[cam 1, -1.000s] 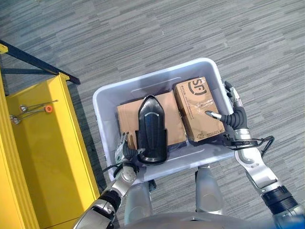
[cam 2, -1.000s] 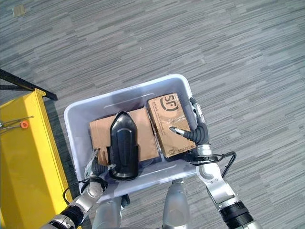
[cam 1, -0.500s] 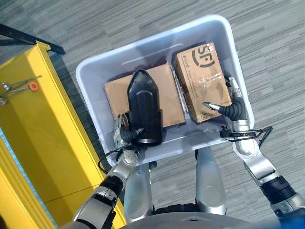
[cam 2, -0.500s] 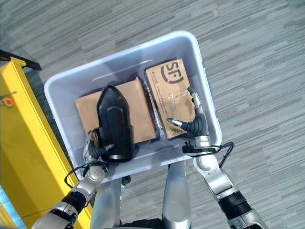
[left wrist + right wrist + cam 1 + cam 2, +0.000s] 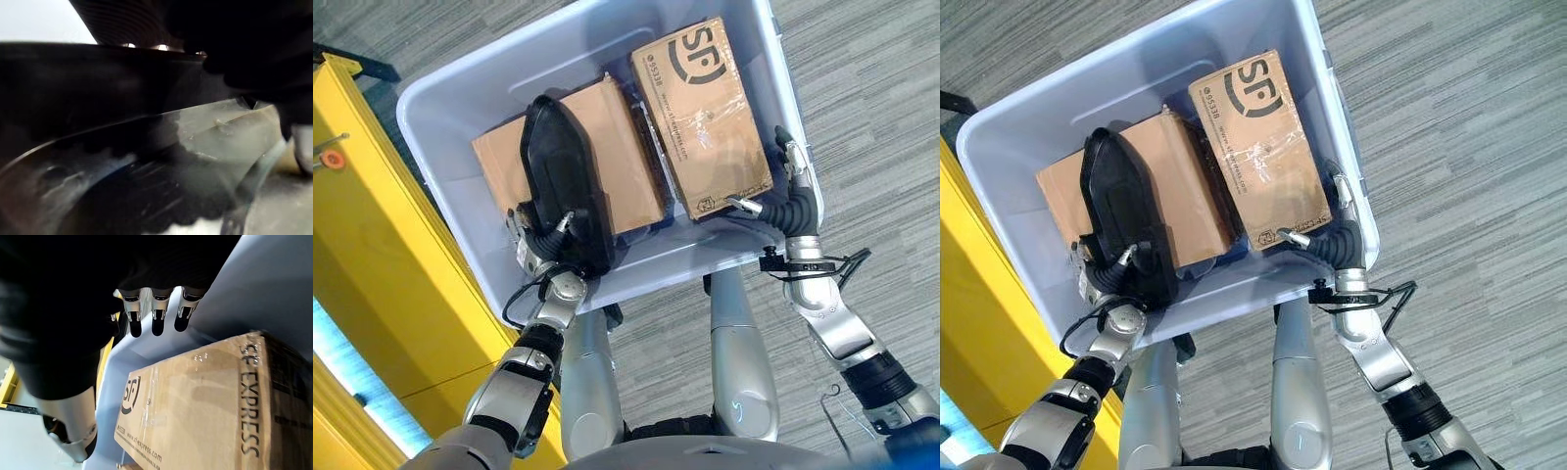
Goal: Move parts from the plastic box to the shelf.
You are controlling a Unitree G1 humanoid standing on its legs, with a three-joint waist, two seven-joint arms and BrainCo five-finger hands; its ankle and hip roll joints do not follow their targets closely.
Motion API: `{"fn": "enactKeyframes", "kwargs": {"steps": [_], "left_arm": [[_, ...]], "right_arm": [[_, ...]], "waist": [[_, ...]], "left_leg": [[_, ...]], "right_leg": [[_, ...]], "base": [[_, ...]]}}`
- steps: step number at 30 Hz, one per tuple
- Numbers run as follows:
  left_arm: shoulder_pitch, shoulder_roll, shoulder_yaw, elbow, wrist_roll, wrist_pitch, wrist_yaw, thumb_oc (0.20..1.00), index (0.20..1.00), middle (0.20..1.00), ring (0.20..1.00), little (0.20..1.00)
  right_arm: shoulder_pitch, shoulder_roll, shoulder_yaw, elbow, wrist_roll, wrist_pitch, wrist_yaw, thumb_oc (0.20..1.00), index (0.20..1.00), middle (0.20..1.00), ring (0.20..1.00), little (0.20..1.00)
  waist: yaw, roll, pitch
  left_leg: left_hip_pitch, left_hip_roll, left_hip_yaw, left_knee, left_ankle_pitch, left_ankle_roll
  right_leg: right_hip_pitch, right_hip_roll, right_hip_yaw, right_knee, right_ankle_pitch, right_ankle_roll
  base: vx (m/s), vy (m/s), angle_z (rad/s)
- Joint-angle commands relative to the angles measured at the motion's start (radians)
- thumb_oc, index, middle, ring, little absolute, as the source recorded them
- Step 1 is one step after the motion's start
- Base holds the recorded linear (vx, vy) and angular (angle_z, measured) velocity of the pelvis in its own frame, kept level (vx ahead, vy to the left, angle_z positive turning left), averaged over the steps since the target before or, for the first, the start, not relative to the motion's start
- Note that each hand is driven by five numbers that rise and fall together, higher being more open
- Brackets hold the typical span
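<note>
Left hand (image 5: 543, 257) open at black part and right hand (image 5: 790, 208) open beside SF carton in pale translucent plastic box (image 5: 460, 73).

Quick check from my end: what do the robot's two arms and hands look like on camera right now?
Both arms are silver-grey metal with black bands at the joints. The left hand and the right hand each have a dark ribbed cover over the back and wrist, and silver fingers with dark tips. A thin black cable loops out beside the right wrist.
</note>
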Motion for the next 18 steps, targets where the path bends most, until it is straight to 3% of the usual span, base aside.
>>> {"fn": "enactKeyframes", "kwargs": {"steps": [1,14,15,18], "left_arm": [[-0.105,-0.049,-0.081,0.183,-0.030,0.065,-0.168,0.200,0.200,0.200,0.200,0.200],[-0.093,-0.048,-0.107,0.114,-0.028,0.043,-0.171,0.200,0.200,0.200,0.200,0.200],[-0.090,-0.046,-0.104,0.108,-0.028,0.042,-0.170,0.200,0.200,0.200,0.200,0.200],[-0.073,-0.044,-0.109,0.084,-0.027,0.040,-0.178,0.200,0.200,0.200,0.200,0.200]], "right_arm": [[-0.007,-0.003,0.002,-0.085,0.002,-0.049,-0.003,1.000,1.000,1.000,1.000,1.000],[0.001,-0.011,-0.002,-0.077,0.026,-0.053,0.002,1.000,1.000,1.000,1.000,1.000],[0.000,-0.011,-0.002,-0.076,0.027,-0.052,0.002,1.000,1.000,1.000,1.000,1.000],[-0.001,-0.009,0.000,-0.070,0.028,-0.046,0.002,1.000,1.000,1.000,1.000,1.000]], "waist": [[-0.022,-0.075,-0.004],[-0.015,-0.064,-0.027],[-0.017,-0.068,-0.026],[-0.013,-0.064,-0.036]], "left_leg": [[0.082,0.115,-0.069,0.130,-0.081,-0.120],[0.155,0.102,-0.065,0.103,-0.079,-0.125],[0.150,0.097,-0.059,0.098,-0.052,-0.119],[0.179,0.090,-0.056,0.080,-0.046,-0.121]], "right_leg": [[0.022,-0.030,-0.040,-0.134,0.185,0.016],[0.096,-0.036,-0.044,-0.168,0.189,0.013],[0.092,-0.039,-0.042,-0.176,0.215,0.008],[0.128,-0.047,-0.047,-0.196,0.221,0.010]], "base": [[0.00,0.000,0.00],[-0.01,0.004,0.01],[-0.08,-0.001,0.00],[-0.02,0.021,0.04]]}}
